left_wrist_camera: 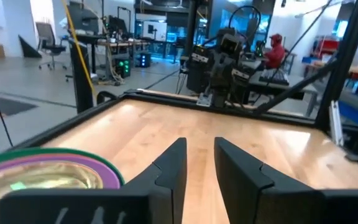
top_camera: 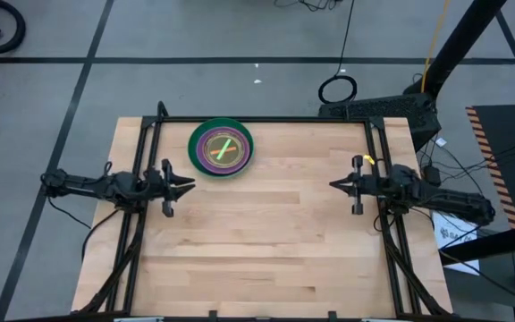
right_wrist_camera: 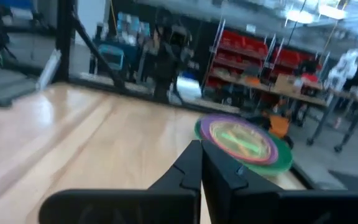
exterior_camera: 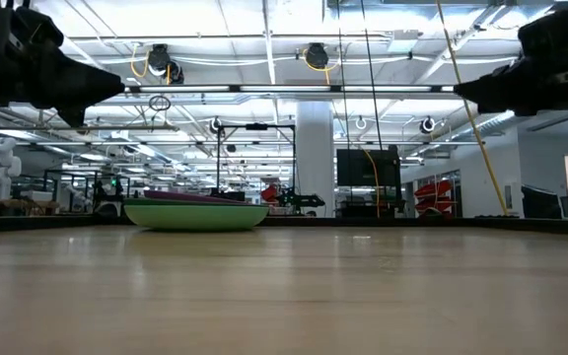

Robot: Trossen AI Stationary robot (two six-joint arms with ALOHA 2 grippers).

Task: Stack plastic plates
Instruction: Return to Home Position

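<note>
A: 1 stack of plates (top_camera: 222, 148) only, sitting on table (top_camera: 266, 241) near far edge, left of middle. Dark green rim outermost from above, purple inside that, gold on top.
B: Agreed. From low view, light green at base, flat on wood. Left gripper (top_camera: 190, 186)?
A: Raised off table, just beside stack on near side, not touching. Fingers slightly apart, nothing between.
B: Right gripper (top_camera: 333, 185)?
A: Raised too, across table, well apart from stack, pointing inward toward left one. Fingers pressed together, holding nothing.
</note>
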